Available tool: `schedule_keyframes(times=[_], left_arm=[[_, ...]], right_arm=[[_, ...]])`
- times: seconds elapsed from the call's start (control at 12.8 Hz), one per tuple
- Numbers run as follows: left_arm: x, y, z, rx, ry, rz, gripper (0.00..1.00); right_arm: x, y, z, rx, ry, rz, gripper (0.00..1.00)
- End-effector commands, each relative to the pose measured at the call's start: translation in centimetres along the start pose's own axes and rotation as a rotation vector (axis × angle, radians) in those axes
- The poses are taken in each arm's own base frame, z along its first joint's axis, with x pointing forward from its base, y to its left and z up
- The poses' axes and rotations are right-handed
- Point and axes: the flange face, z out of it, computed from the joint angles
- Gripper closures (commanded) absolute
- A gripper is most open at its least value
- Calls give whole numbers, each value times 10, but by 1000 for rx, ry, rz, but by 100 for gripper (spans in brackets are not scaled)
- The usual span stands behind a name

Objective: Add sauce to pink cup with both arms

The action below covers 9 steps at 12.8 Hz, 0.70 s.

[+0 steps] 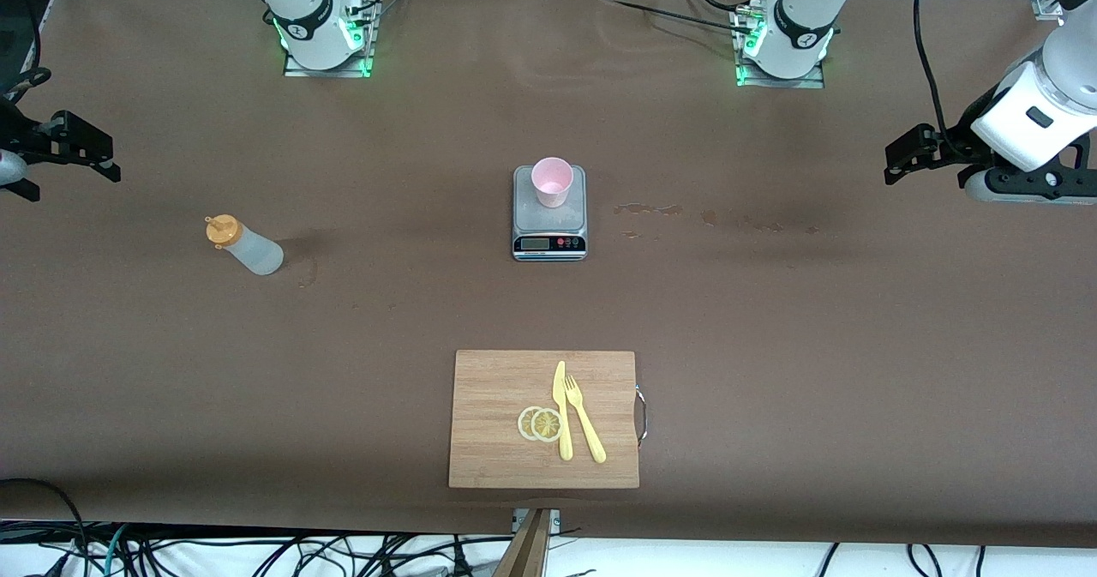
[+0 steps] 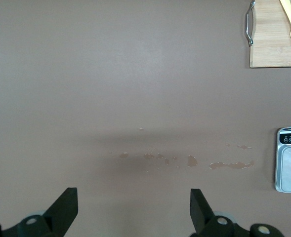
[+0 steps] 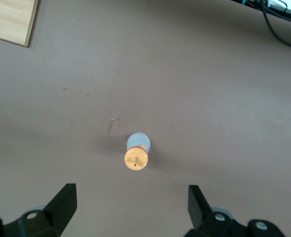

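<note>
Showing no legible text, brand, label or number anywhere. Sitting on the scale [image 1: 549,214], a dark display window [image 1: 535,243] with nothing readable in it, and beside it small round buttons [image 1: 566,242] whose markings are too small to make out. Appearing on the two arm bases [image 1: 326,24], round dark emblems too blurred to read. Carrying no print: the sauce [image 1: 244,247], the pink cup [image 1: 552,182], the cutting board [image 1: 543,418].
</note>
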Motion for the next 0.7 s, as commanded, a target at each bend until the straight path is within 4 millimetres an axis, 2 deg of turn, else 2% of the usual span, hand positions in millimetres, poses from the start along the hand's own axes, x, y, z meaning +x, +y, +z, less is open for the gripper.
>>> schedule_keyframes(times=[0.0,0.23,0.63], left_arm=[[1,0,-6,-15,-5,-4,0],[1,0,-7,-15,-4,-6,0],[1,-1,-7,-17,-4,-9,0]], right_arm=[[-7,-5,-8,-4,-6,47,0],[-10,-16,-11,11,-23,81,0],[-11,-19,-14,10,-20,93,0]])
